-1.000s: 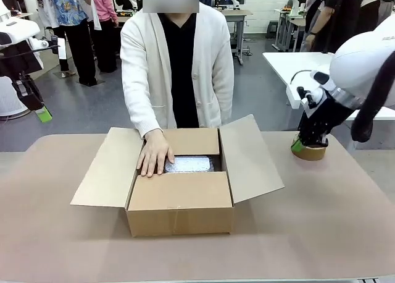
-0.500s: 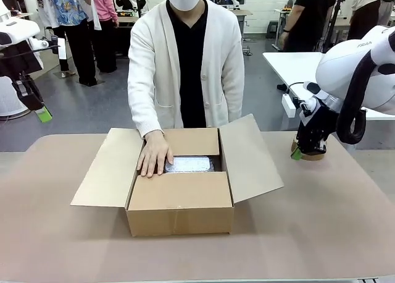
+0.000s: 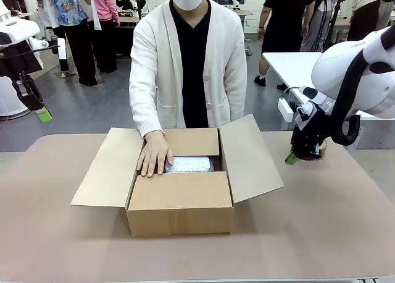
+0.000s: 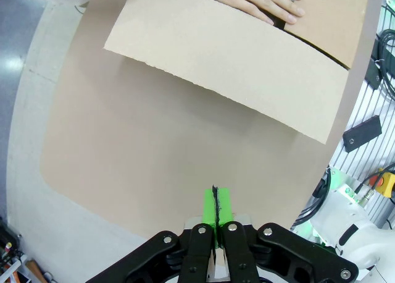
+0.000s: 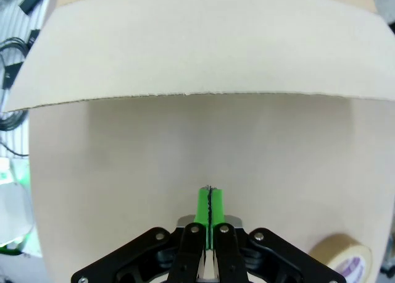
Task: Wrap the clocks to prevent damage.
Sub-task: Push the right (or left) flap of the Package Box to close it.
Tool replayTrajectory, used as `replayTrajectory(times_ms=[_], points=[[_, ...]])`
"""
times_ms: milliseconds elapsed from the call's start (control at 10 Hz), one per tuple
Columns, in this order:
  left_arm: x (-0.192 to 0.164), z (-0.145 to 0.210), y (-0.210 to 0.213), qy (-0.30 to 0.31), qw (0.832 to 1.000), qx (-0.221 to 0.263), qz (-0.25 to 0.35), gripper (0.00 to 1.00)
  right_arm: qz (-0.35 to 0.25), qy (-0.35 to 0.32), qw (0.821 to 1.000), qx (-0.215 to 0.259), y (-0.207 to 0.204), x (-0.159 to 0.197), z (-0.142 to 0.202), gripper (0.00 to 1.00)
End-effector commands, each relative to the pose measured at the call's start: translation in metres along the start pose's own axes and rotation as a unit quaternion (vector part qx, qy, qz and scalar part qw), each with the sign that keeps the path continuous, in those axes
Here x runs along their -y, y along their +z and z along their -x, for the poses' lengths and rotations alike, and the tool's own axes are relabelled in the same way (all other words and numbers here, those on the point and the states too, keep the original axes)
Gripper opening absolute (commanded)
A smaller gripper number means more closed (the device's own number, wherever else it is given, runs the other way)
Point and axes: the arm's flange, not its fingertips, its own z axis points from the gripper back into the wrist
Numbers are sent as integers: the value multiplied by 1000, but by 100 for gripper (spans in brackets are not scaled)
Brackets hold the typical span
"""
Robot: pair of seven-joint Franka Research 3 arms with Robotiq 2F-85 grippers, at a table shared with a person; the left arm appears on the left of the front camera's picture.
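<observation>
Tan table [image 3: 321,221], open carton [image 3: 180,212], person's hand [image 3: 153,154] resting on flaps beside wrapped clocks [image 3: 192,165]

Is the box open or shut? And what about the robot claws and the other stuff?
Carton: open, flaps spread out.
Clocks: bubble-wrapped, lying inside the carton.
Person's hand: resting flat on the carton's flaps.
Left gripper: shut, empty.
Right gripper: shut, empty.
Tape roll: lying flat.

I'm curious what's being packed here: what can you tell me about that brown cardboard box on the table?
The cardboard box is plain brown and stands open in the middle of the table. Its two side flaps splay outward, the far flap lies folded in over the back, and the near flap lies flat over the front half. Inside, toward the back, lies a silvery bubble-wrap bundle. A person's hand rests across the near and far flaps, at the bundle's end.
</observation>
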Motion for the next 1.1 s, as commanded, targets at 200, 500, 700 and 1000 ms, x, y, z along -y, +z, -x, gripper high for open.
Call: replayTrajectory(times_ms=[200,500,700,1000], points=[[1,0,1,10,1000,3,5,1,-1,23,994,106,-11,12,6,1],[1,0,1,10,1000,3,5,1,-40,11,985,167,-22,14,6,1],[1,0,1,10,1000,3,5,1,-57,5,978,198,-29,15,5,1],[1,0,1,10,1000,3,5,1,-19,-15,967,254,-27,15,1,1]])
